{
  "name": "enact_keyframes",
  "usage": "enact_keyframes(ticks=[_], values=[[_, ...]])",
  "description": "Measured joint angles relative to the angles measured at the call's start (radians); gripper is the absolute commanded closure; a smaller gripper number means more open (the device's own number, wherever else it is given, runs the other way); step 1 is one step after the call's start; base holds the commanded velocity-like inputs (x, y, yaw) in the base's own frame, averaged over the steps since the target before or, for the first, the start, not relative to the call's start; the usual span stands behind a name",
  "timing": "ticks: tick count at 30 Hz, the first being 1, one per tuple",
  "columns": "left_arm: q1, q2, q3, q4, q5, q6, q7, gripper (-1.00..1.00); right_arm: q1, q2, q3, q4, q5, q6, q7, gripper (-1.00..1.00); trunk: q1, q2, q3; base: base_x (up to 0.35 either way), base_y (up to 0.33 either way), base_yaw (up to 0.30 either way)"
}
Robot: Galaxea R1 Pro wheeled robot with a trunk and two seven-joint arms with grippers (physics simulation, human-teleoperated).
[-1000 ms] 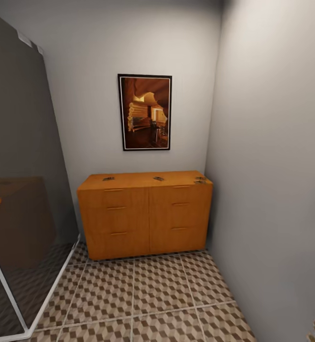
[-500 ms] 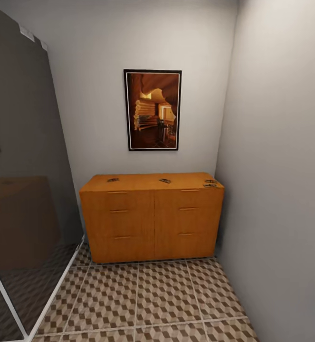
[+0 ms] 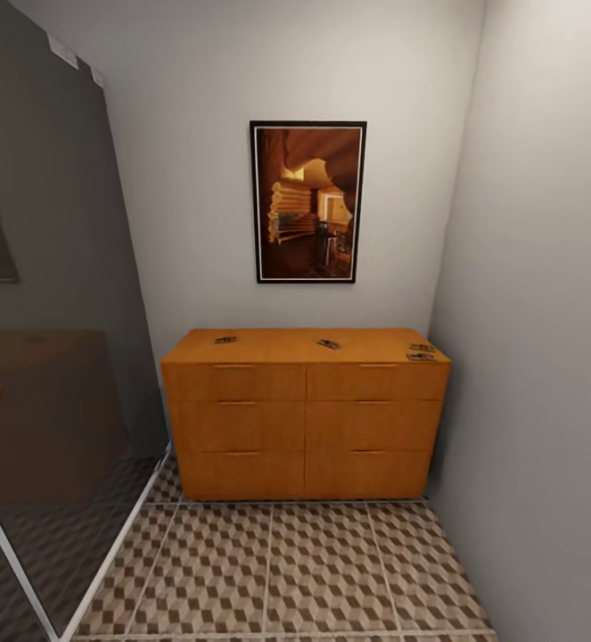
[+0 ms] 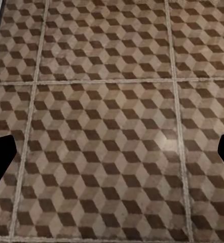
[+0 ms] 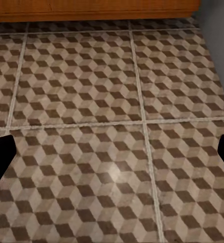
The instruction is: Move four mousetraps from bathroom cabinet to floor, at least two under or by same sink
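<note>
Four tiny flat brown wooden mousetraps with dark metal parts lie on top of the long low orange-brown wooden cabinet (image 3: 304,419). One mousetrap (image 3: 225,340) sits near the left end of the top, a second (image 3: 328,343) near the middle, and the last two (image 3: 422,348) (image 3: 420,357) lie just beside each other at the right end, close to the grey side wall (image 3: 536,312). They are too small here to make out any detail. The cabinet has six drawer fronts with slim bar handles, all shut flush, and it stands against the pale back wall.

Above it hangs a black-framed picture (image 3: 307,202) in warm brown and orange tones. In front of the cabinet runs the bathroom floor (image 3: 277,571) of square tiles printed with a brown, beige and white cube pattern and pale grout lines. To the left stands a dark glass shower screen (image 3: 45,357) with a white frame at its base.

The left gripper (image 4: 112,152) hangs above bare tiles with its dark fingertips (image 4: 1,157) set wide apart and nothing between them. The right gripper (image 5: 112,152) is spread wide too, over tiles near the cabinet's base (image 5: 91,9).
</note>
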Motion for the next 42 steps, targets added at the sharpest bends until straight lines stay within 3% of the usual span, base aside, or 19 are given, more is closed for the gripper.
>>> enact_keyframes(ticks=[17,42], values=[[0.000,0.000,0.000,0.000,0.000,0.000,0.000,-1.00,0.000,0.000,0.000,0.000,0.000,0.000,0.000,-1.00,0.000,0.000,-0.010,0.201,0.000,0.092],[0.000,0.004,0.003,-0.007,0.000,0.000,0.000,-1.00,0.000,0.000,-0.003,0.006,-0.001,0.001,0.000,-1.00,0.000,0.000,-0.020,0.173,0.000,0.004]])
